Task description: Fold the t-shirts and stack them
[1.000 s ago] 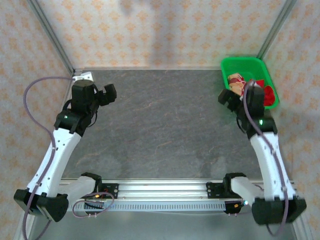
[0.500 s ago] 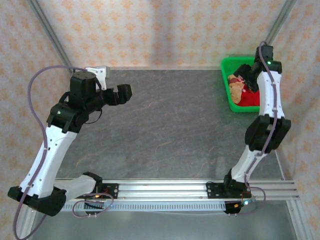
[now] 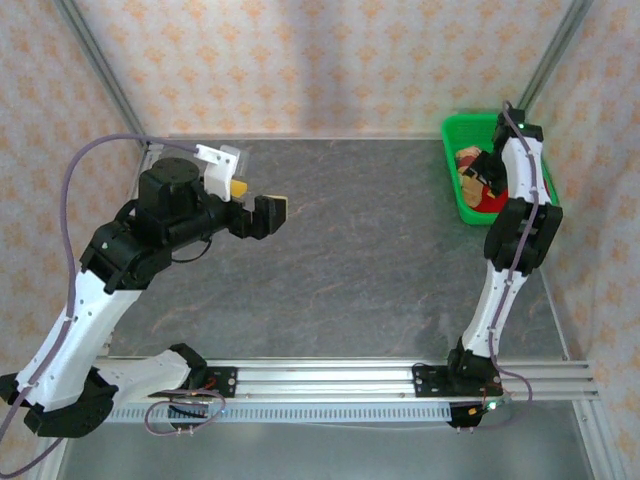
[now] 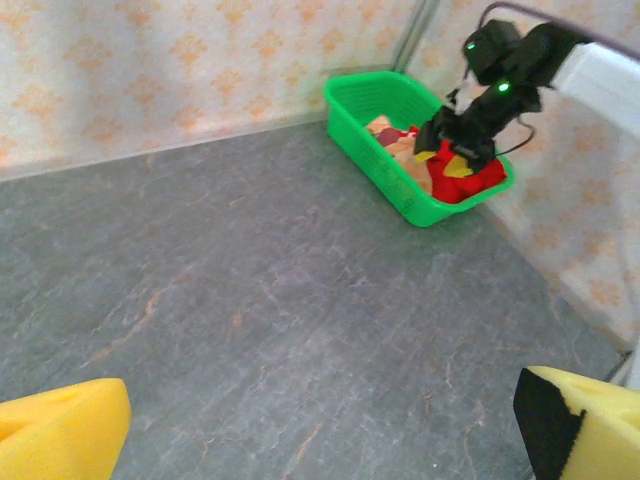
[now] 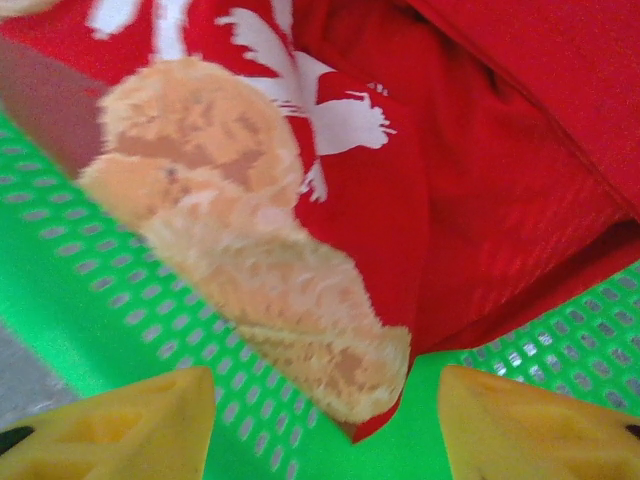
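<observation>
The red t-shirt [image 3: 482, 198] lies crumpled inside the green mesh basket [image 3: 461, 126], which sits at the far right corner of the dark grey table [image 3: 350, 270], close against the patterned wall. In the right wrist view we see the t-shirt [image 5: 520, 160] from close up, its white lettering and tan teddy-bear print facing the camera, with one folded edge draped over the basket [image 5: 70, 290] floor. The right gripper [image 5: 325, 425] hangs low over that edge; its yellow fingers [image 5: 130, 425] stand apart on either side of the cloth, and we see no pad pressing on the fabric, so nothing is clamped. From the left wrist camera the right gripper [image 4: 448, 140] reaches down into the basket [image 4: 375, 105], right above the t-shirt [image 4: 478, 182]. From overhead the right gripper [image 3: 488, 168] is a dark shape over the heap, at the end of an arm stretched far forward. The left gripper [image 3: 258, 200] hovers well apart from the basket, above the left half of the table, jaws spread wide and holding nothing; its yellow fingertips [image 4: 60, 435] frame bare tabletop.
</observation>
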Tool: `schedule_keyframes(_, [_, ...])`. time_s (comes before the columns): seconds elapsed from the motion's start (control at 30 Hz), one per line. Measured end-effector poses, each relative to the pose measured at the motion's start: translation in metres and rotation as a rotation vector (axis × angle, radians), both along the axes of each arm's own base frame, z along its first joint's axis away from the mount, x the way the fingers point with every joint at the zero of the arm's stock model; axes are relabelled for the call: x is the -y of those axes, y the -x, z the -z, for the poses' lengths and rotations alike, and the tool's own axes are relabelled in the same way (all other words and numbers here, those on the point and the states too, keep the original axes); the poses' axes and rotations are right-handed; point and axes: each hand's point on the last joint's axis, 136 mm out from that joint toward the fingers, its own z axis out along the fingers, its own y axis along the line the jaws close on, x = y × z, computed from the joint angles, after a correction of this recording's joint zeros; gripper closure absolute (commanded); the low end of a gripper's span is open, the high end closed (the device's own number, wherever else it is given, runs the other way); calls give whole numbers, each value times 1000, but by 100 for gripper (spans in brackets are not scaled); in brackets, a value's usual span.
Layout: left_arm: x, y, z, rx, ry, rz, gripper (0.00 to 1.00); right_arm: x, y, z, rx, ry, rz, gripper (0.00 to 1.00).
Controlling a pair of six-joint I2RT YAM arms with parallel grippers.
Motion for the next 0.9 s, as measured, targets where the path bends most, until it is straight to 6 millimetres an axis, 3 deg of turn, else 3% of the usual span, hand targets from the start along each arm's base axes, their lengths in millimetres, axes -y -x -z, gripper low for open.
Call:
schedule_keyframes(0.13, [13, 7, -5, 13, -6, 50, 0, 8, 1, 21, -41, -10, 10, 55])
schedule_keyframes(0.23, [19, 10, -2, 7, -15, 70, 0, 10, -1, 31, -49, -16, 14, 69])
schedule_keyframes(0.33, [22, 9, 0, 2, -22, 73, 0, 9, -4, 33, -36, -24, 18, 88])
schedule_keyframes(0.43, [21, 7, 1, 3, -28, 58, 0, 9, -11, 31, -6, -29, 27, 100])
schedule_keyframes(0.57, [18, 2, 3, 3, -42, 32, 0, 9, -23, 21, 53, -36, 34, 100])
schedule_keyframes(0.67, [18, -4, 7, -6, -54, 11, 0, 10, -39, -11, 154, -34, 38, 100])
schedule_keyframes(0.8, [15, -8, 11, -14, -61, -22, 0, 6, -60, -92, 371, -43, 36, 100])
schedule_keyframes(0.9, [14, -11, 12, -15, -62, -38, 0, -6, -57, -150, 512, -84, 26, 100])
